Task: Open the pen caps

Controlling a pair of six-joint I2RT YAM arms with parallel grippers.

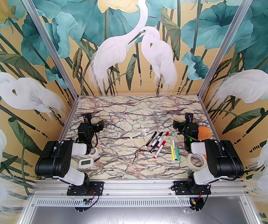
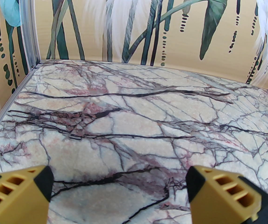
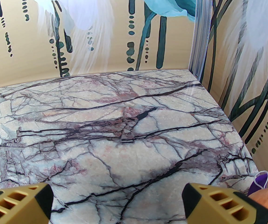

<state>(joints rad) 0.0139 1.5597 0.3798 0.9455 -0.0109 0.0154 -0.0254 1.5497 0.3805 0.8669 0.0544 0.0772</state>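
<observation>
Eight slim markers lie in a loose row right of the table's middle in the top view. Four carry black pen caps [image 1: 155, 133] [image 1: 160, 133], two white-barrelled ones carry red caps [image 1: 166, 133] [image 1: 163, 144], and the yellow marker [image 1: 172, 152] and green marker [image 1: 176, 153] have whitish far ends [image 1: 172, 141]. All lie capped and untouched. My left gripper [image 2: 118, 183] is open over bare marble at the far left [image 1: 100, 122]. My right gripper [image 3: 117, 190] is open over bare marble, just right of the markers [image 1: 176, 124].
A cream tape roll [image 1: 189, 162] lies by the right arm and another tape roll [image 1: 94, 152] by the left arm. A small white device [image 1: 85, 162] sits near the left front. An orange object [image 1: 205, 132] and something purple [image 3: 260, 181] sit at the right edge. Small white bits [image 1: 145, 131] lie beyond the markers.
</observation>
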